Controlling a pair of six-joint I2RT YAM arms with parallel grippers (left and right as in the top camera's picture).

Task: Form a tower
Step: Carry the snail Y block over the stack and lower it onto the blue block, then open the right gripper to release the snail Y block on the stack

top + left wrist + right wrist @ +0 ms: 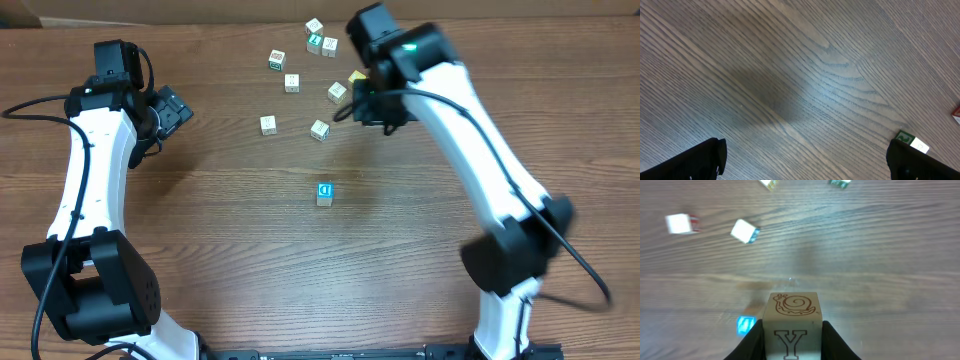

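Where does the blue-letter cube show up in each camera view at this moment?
Overhead: blue-letter cube near the centre of the table, apart from the loose cubes.
Left wrist: not in it.
Right wrist: bottom left, blurred, beside the Y cube.
Shared landmark: the right gripper holding that Y cube, in overhead and right wrist views.

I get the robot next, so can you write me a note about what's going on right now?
Left gripper: open, empty, over the table on the left side.
Right gripper: shut on the Y block, at the far side near the loose blocks.
Blue-letter block: alone mid-table; I cannot tell if it is more than one block high.
Done: one block grabbed.
Left: probably set the Y block on the blue-letter block, then add the loose blocks.
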